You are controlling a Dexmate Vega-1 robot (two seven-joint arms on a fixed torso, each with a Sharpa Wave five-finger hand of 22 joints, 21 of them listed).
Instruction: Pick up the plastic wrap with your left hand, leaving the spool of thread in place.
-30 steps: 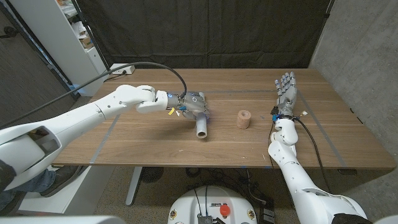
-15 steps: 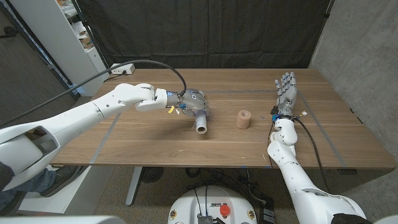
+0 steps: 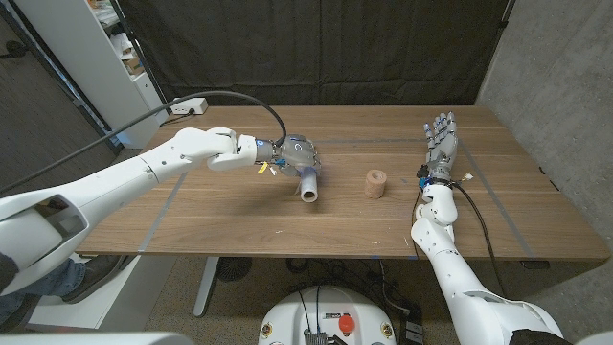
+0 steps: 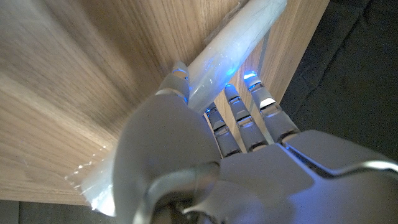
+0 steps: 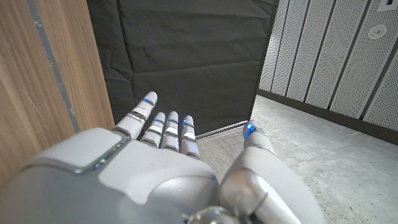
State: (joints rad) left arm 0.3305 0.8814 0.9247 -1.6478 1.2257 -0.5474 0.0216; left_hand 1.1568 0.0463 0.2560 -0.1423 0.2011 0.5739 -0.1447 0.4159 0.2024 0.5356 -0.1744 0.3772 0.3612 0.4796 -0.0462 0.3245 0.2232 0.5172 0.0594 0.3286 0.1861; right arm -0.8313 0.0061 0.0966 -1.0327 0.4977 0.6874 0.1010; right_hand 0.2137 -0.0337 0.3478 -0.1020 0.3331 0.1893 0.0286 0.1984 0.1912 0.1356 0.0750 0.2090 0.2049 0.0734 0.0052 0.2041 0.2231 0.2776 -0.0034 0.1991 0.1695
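The plastic wrap (image 3: 307,186), a pale roll with a hollow core, sits in the grasp of the robot's left hand (image 3: 295,160) over the wooden counter (image 3: 239,220), its free end pointing toward the near edge; whether that end touches the wood or hangs just clear of it cannot be told. In the left wrist view the fingers (image 4: 241,121) curl around the roll (image 4: 230,53), thumb on one side and the rest opposite, pinching it along its length. The spool of thread (image 3: 374,183) stands upright near the roll's end, apart from it. A good lift would likely rise straight up with the grip firm, keeping the roll's end from swinging toward the spool. The right hand (image 3: 439,146) stands at the counter's far right, fingers (image 5: 163,127) straight and slightly spread, holding nothing.
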